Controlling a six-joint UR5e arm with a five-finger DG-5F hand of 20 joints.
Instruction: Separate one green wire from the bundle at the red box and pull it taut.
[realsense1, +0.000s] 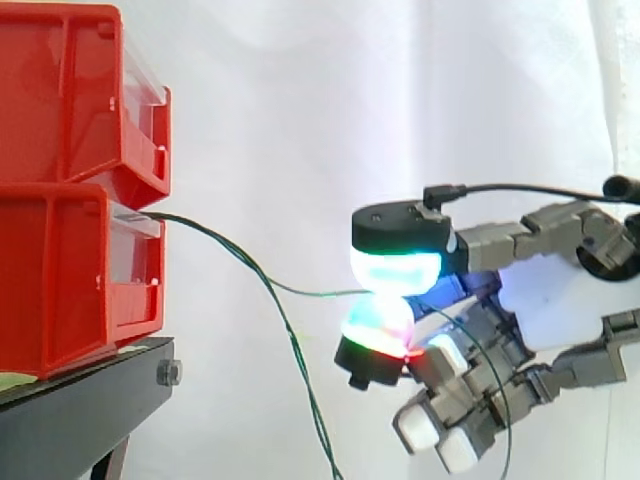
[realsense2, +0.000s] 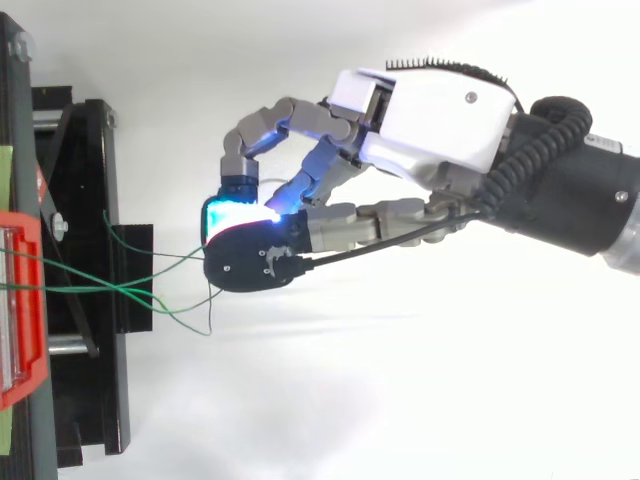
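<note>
My hand is pinched on one green wire btw two pads, well out from the red box it feeds from, so it lifts clear of the other wires hanging slack below, tho not fully taut yet, I reckon.

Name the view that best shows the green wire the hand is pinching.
Side view: the green wire splits from the bundle beside the lower red bin and runs level into the pinch between the hand's glowing pads. Top view: green wires cross the black stand toward the hand, but a pad covers the pinch.
</note>
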